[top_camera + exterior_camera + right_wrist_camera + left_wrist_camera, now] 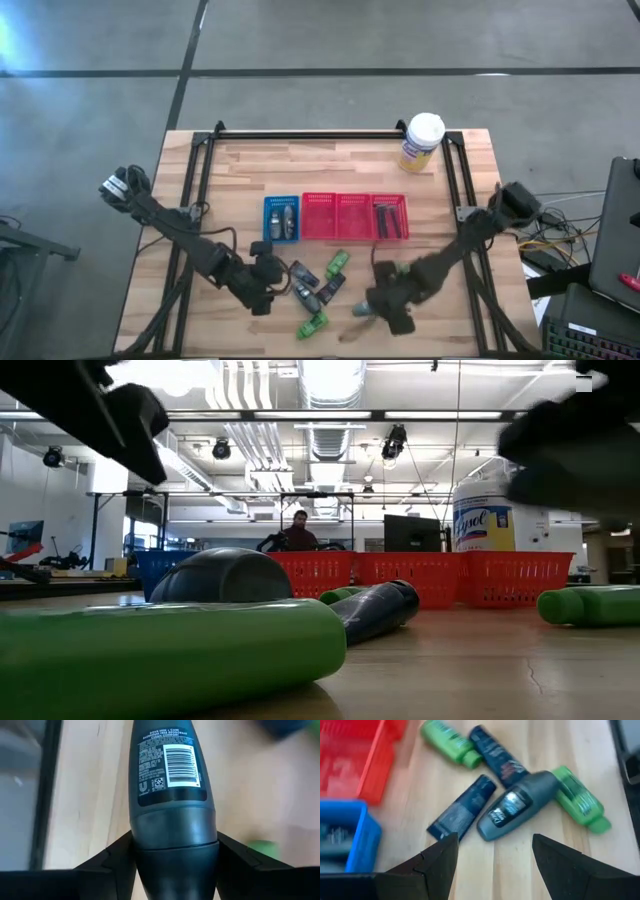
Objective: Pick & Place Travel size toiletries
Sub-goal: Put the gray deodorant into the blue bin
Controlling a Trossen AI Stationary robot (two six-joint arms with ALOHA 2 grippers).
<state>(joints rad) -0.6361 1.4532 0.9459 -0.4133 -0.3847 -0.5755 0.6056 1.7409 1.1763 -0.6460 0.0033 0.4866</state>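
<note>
The toiletries lie in a loose heap near the table's near edge: a grey oval bottle [517, 805], two green bottles [451, 742] [580, 800] and two dark flat packs [462, 807] [495, 755], all flat on the wood. My left gripper [265, 275] [492, 855] is open, just left of the heap, touching nothing. My right gripper [385, 300] [174, 840], right of the heap, is shut on another grey bottle [170, 780]. More grey bottles lie in the blue tray [281, 218]. Dark razors lie in the red tray's right compartment [388, 215]. My right gripper pinches the grey bottle between its two fingers [117, 857] at the darker cap end [175, 835]. The barcoded body points away from the wrist, along the fingers. In the high view the bottle [362, 310] sticks out toward the table's left. Whether it is lifted clear does not show.
The red mesh tray [355, 215] and the blue tray stand side by side at mid-table. A white-capped yellow-labelled jar [422, 140] stands at the far right. A dark metal frame [330, 135] rims the table. A person [298, 532] sits far behind.
</note>
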